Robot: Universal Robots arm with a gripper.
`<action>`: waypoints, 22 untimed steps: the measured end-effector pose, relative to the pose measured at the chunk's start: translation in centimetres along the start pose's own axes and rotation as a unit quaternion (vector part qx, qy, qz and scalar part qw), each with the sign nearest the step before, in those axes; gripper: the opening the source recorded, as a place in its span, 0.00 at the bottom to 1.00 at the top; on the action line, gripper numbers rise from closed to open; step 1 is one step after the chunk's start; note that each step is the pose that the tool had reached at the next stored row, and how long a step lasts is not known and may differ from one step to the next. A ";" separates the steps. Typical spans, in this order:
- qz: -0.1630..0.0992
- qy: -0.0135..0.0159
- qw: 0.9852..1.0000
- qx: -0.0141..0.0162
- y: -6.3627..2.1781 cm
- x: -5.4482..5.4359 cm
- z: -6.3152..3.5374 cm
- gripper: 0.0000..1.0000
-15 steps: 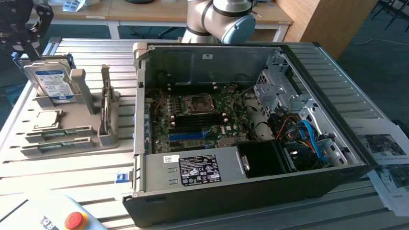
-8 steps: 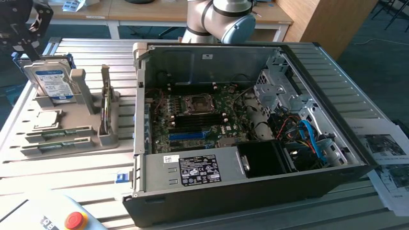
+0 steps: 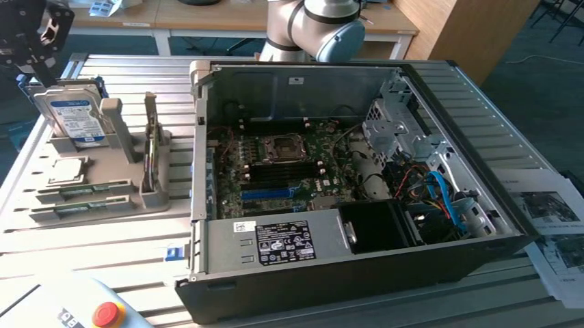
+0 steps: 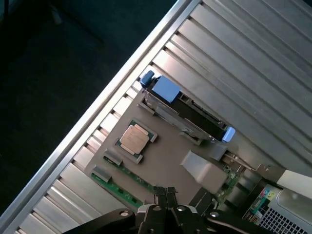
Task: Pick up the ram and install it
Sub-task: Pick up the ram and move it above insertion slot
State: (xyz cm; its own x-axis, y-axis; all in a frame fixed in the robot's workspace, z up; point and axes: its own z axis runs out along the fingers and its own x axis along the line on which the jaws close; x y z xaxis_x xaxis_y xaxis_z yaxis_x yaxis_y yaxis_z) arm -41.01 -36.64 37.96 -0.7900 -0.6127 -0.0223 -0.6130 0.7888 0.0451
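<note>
Task at its outset: nothing of the pick-up or of the fitting done, judging by the lie of the parts.

Gripper (image 3: 35,65): raised clear of the grey holder (image 3: 114,205), off its hard-drive end, fingers pressed together and clasping nothing. From the wrist, closed fingertips (image 4: 159,192) in the foreground, with the holder spread out beyond them.

The ram (image 3: 89,203): green stick lying flat in the outermost slot of the holder, at the end opposite the hard drive (image 3: 78,119), untouched and well apart from the gripper. A second green stick (image 3: 89,186) in the neighbouring slot of the holder, likewise at rest.

Square silver processor chip (image 3: 68,171): flat on the holder, between the two sticks and the upright hard drive. Thin board (image 3: 150,147) on edge along the holder's side toward the case; kind not clear.

Open computer case (image 3: 365,225): just beside the holder, on the exterior view's right of it. Motherboard (image 3: 301,171) exposed inside, with long memory slots (image 3: 269,186), apparently unfilled, well apart from the holder.

Slatted metal table (image 3: 91,253) under the holder and the case; red stop button (image 3: 108,314) near the holder's ram end; printed sheets (image 3: 556,232) beyond the case, on the side away from the holder.

Left, on this evidence: both halves of the job, the lifting of the ram out of the holder and its seating in a slot.
</note>
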 end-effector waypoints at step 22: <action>-0.188 0.009 0.982 -0.004 0.00 0.0 0.00 0.11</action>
State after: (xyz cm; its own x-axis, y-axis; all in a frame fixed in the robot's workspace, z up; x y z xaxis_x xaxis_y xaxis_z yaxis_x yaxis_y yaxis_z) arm -41.01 -36.65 37.96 -0.5075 -0.8613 -0.0220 -0.8612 0.5063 0.0456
